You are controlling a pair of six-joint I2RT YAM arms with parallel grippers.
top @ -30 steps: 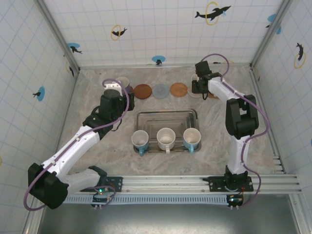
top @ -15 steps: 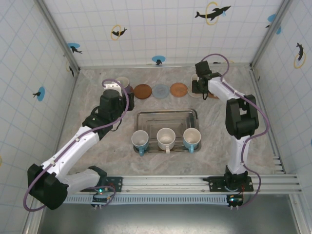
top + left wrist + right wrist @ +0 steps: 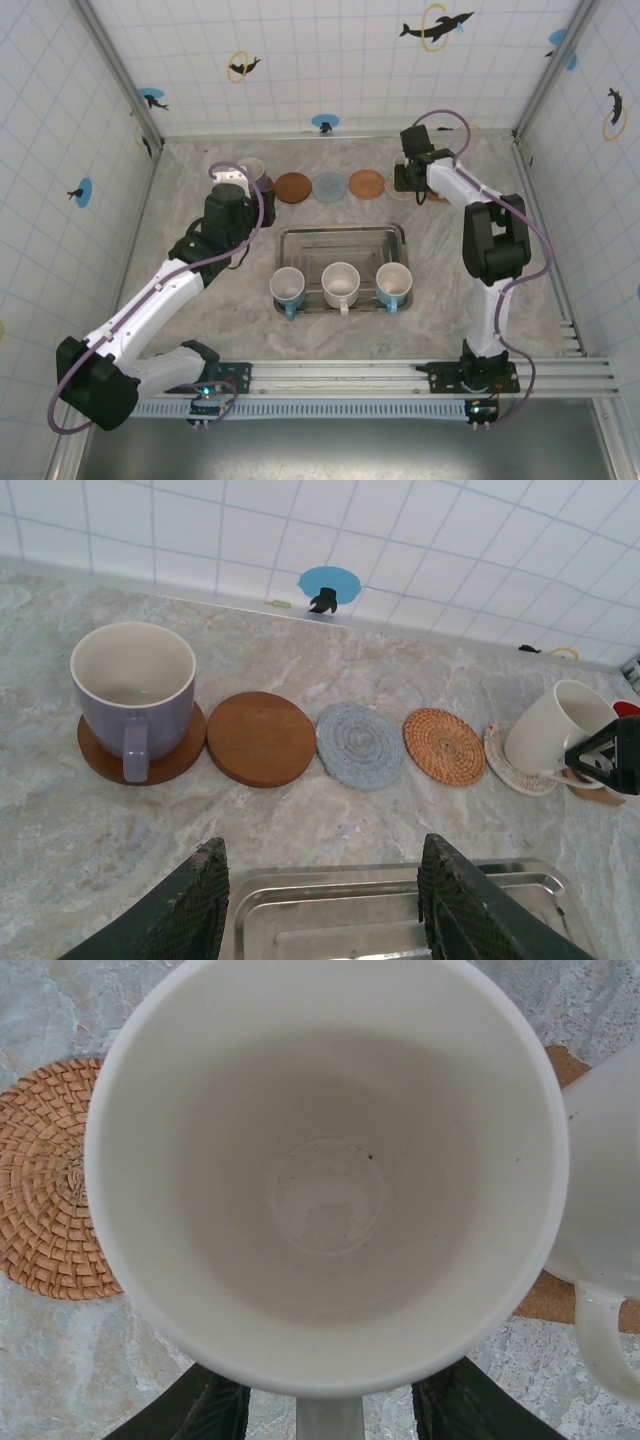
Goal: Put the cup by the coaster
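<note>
Base: Cup position?

Operator: White cup [image 3: 330,1160] directly under my right tool [image 3: 330,1412], toward the right end of the coaster row along the table's [image 3: 430,270] far edge. Mouth faces the wrist camera. Handle runs down between the two fingers.

Base: Clamped?

Operator: Can't tell. The fingers straddle the handle, but the contact is hidden beneath the rim. From the left wrist the cup stands upright, base at the pale woven coaster [image 3: 500,762]. The fingers are opening, so I judge it's set down and being let go. Unconfirmed.

Base: Which arm takes the move?

Operator: Right, plainly. Left tool [image 3: 322,850] is spread wide and holds nothing. It hovers at the tray's [image 3: 500,872] far rim, well apart from the cup.

Base: What does the move turn on?

Operator: Long axis. It is already upright with the base settled. The landing spot lies right below, so I reckon no more sideways travel.

Base: Room?

Operator: Tight. Rattan coaster [image 3: 45,1180] just beside it toward the table's left edge. Second white cup [image 3: 605,1210], on a cork coaster [image 3: 550,1300], just beside it on the other flank, rims nearly touching in the wrist view. Risk: knocking that neighbour while letting go.

Base: Surface?

Operator: Marbled, flat, looks smooth. The woven coaster may seat unevenly. Farther along the row: grey coaster [image 3: 360,745], wooden coaster [image 3: 260,738], purple cup [image 3: 132,695].
</note>
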